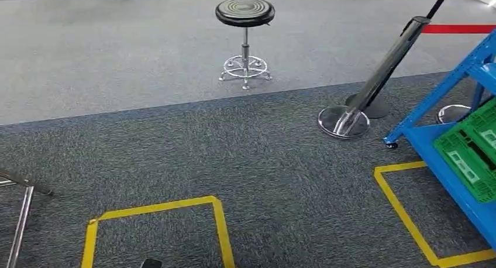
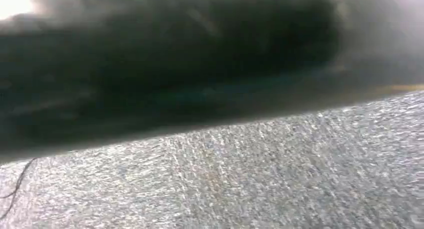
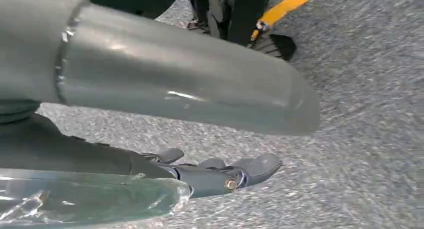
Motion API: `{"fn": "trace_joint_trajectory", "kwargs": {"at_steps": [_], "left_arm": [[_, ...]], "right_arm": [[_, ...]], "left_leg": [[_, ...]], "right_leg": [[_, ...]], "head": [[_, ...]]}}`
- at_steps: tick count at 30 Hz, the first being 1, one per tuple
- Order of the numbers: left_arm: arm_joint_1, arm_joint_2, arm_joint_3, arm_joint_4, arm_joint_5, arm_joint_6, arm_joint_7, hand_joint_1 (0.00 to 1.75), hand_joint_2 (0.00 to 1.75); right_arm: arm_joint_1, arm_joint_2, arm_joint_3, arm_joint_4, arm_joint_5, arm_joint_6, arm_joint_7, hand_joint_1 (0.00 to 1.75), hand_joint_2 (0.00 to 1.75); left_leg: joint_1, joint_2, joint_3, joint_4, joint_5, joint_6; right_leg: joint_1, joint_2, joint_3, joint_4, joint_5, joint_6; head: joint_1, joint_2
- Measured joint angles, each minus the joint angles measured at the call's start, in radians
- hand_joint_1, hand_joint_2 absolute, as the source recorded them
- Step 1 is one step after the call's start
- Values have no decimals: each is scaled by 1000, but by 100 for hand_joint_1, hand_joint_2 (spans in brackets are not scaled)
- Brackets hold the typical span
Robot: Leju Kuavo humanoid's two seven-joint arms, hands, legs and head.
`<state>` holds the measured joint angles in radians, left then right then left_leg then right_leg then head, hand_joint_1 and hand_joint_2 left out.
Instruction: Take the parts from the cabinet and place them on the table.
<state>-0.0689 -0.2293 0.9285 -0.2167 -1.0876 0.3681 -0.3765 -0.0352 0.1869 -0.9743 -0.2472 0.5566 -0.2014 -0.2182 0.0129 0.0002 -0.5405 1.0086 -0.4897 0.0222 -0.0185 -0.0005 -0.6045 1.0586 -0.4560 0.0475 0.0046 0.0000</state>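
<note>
The blue cabinet (image 1: 436, 92) stands at the right edge of the head view, with green crates (image 1: 468, 157) on its low shelf. In the right wrist view my right hand (image 3: 100, 154) hangs over the grey carpet. Its thick grey thumb (image 3: 175, 89) stretches across, and the darker fingers (image 3: 220, 176) lie straight beneath it. A glossy, see-through rounded finger lies beside those fingers; the hand holds nothing. The left wrist view gives a dark blurred mass (image 2: 165, 64) above carpet, and no fingers can be made out there.
A black round stool (image 1: 244, 13) stands on the far carpet. A leaning chrome stanchion (image 1: 380, 75) with a red belt (image 1: 456, 28) is beside the cabinet. Yellow tape squares (image 1: 219, 227) (image 1: 403, 212) mark the floor. Metal legs (image 1: 20, 221) show at the left edge.
</note>
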Motion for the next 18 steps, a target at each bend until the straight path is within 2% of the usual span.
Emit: {"fn": "trace_joint_trajectory", "kwargs": {"at_steps": [1,2,4,5,6,7,8,9,10,11,12,13,14,15,16,17,18], "left_arm": [[-1,0,0,0,0,0,0,0,0],[-4,0,0,0,0,0,0,0,0],[-4,0,0,0,0,0,0,0,0],[-4,0,0,0,0,0,0,0,0],[-4,1,0,0,0,0,0,0,0],[-5,0,0,0,0,0,0,0,0],[-6,0,0,0,0,0,0,0,0],[-5,1,0,0,0,0,0,0,0],[-4,1,0,0,0,0,0,0,0],[-2,1,0,0,0,0,0,0,0],[1,1,0,0,1,0,1,0,0],[1,1,0,0,1,0,2,0,0],[1,1,0,0,1,0,2,0,0],[0,1,0,0,1,0,2,0,0],[0,3,0,0,1,1,2,0,0],[-1,3,0,0,1,2,2,0,0],[-3,2,0,0,1,3,2,0,0]], "right_arm": [[-1,0,0,1,0,0,0,0,0],[-3,0,0,1,0,0,0,0,0],[-1,0,0,1,1,0,0,0,0],[1,0,0,1,1,0,0,0,0],[3,0,0,1,1,0,0,0,0],[2,0,0,1,1,0,0,0,0],[0,0,0,1,1,1,0,0,0],[-2,0,0,1,1,1,0,0,0],[-1,0,0,1,2,1,0,0,0],[0,0,0,1,2,1,0,0,0],[1,0,0,1,2,1,0,0,0],[2,0,0,1,2,0,0,0,0],[1,0,0,1,2,1,0,0,0],[0,0,0,1,2,1,0,0,0],[1,2,0,1,2,1,0,0,0],[0,3,0,2,2,1,0,0,0],[-1,3,0,2,2,1,0,0,0]], "left_leg": [[-8,0,2,1,-7,-8],[-8,0,0,6,-10,-14],[-7,2,1,3,-8,-21],[-6,2,4,3,-11,-25],[-3,2,7,8,-23,-32],[-3,2,-5,42,-41,-36],[-3,2,-25,83,-61,-37],[-3,2,-85,195,-108,-40],[-3,2,-130,273,-132,-40],[-3,2,-158,313,-133,-38],[-4,2,-164,308,-110,-35],[-5,1,-154,268,-66,-29],[-7,1,-124,190,-7,-20],[-11,0,-92,110,41,-10],[-18,-1,-72,62,52,4],[-18,-1,-63,45,44,7],[-20,0,-57,26,30,4]], "right_leg": [[6,-4,13,-18,-19,-1],[6,-1,34,-43,-31,-13],[9,2,29,-35,-32,-22],[8,2,32,-36,-34,-29],[3,2,40,-42,-33,-36],[3,1,46,-42,-37,-42],[4,1,48,-42,-40,-47],[5,1,52,-42,-42,-51],[7,1,54,-42,-45,-55],[9,2,57,-42,-47,-57],[11,3,62,-42,-50,-59],[14,6,67,-42,-54,-59],[16,9,74,-42,-58,-58],[19,10,81,-42,-62,-57],[15,10,72,-43,-66,-56],[25,12,82,-38,-72,-48],[21,10,74,-38,-70,-43]], "head": [[1,0],[2,0],[-7,0],[-3,0],[-5,0],[-9,0],[-13,0],[-12,0],[-11,0],[-13,0],[-11,0],[-13,0],[-12,0],[-11,0],[-10,0],[-10,0],[-14,0]]}}
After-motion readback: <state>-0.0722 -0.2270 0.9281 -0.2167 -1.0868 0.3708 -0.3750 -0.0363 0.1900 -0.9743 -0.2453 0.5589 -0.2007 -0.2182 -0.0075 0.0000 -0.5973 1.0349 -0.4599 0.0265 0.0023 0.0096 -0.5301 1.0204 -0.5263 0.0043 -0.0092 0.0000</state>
